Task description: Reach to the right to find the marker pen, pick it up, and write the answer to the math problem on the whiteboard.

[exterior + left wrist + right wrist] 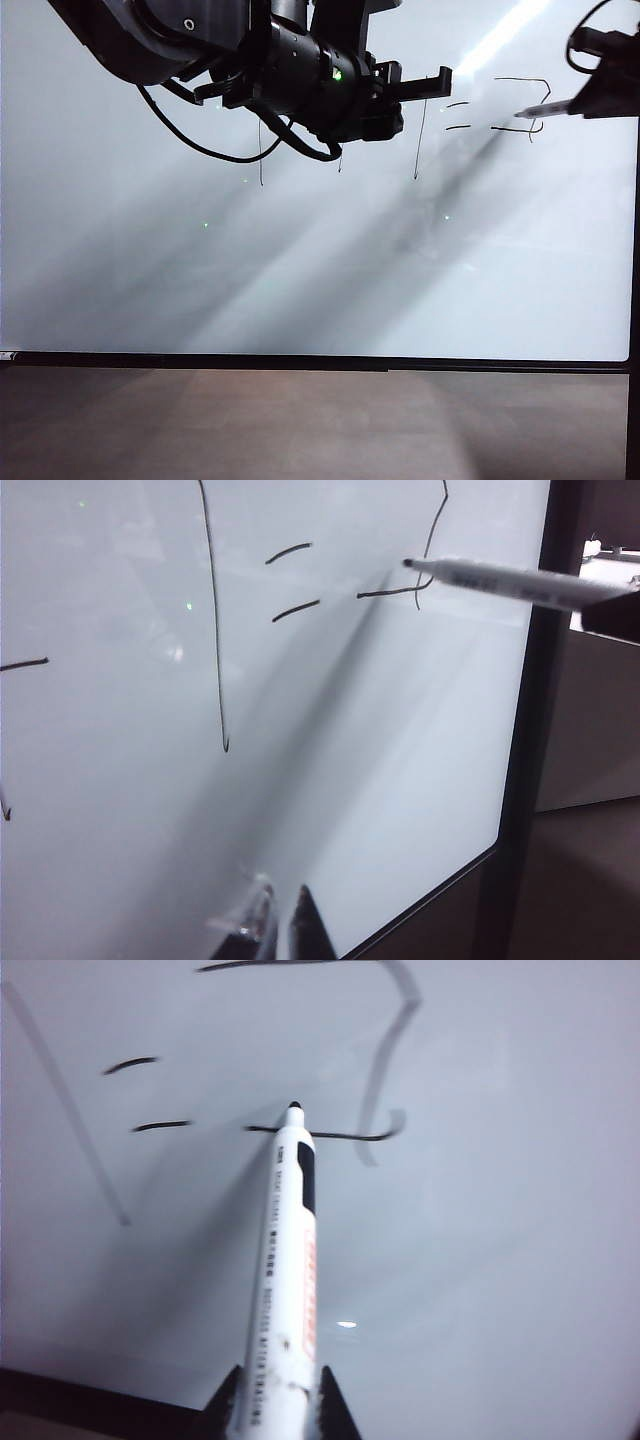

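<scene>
Surface (300,430) — flat, matte brown, running the full width of the exterior view along its lower edge; darker toward both corners.
Panel (590,730) — plain pale grey, upright, seen in the left wrist view.
Floor (580,890) — dark brown, at the panel's foot.
Small white object (608,552), above the panel; too blurred to identify.

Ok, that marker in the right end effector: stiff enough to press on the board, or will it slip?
The marker pen looks like a straight rigid barrel, so it probably won't flex. It is held only at its rear by the right end effector, so tip pressure may pivot it. Its smooth round body could slide or roll.
</scene>
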Controlling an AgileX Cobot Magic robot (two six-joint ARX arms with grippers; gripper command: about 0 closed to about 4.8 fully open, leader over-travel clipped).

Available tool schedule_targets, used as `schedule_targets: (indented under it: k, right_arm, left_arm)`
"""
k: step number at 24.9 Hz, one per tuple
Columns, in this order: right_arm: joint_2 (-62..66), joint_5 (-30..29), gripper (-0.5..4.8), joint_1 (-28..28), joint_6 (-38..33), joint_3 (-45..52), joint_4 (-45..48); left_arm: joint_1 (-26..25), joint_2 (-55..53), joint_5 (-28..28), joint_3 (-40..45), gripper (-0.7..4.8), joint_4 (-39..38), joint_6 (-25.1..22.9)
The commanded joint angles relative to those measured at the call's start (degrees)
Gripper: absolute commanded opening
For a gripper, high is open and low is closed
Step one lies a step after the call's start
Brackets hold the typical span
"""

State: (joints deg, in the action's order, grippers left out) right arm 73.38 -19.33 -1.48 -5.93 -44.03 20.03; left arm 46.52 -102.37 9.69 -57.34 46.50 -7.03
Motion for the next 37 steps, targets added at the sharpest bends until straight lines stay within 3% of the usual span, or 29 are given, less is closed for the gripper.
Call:
schedule_targets:
  k: [1, 26, 37]
  right_arm:
    - [0.0, 0.3, -0.04, 1.9, 0.0, -0.3, 1.2]
    - [4.2, 1.8, -0.04, 3.3, -0.1, -0.5, 4.3]
    - [4.9, 2.8, -0.04, 3.3, 0.0, -0.3, 1.6]
  left_arm:
    - [0.2, 0.2, 0.2, -0.2, 0.27, 0.7, 0.0]
    - [0.2, 0.2, 0.2, -0.2, 0.27, 0.3, 0.0]
    - [0.2, 0.2, 0.2, -0.2, 0.27, 0.2, 0.0]
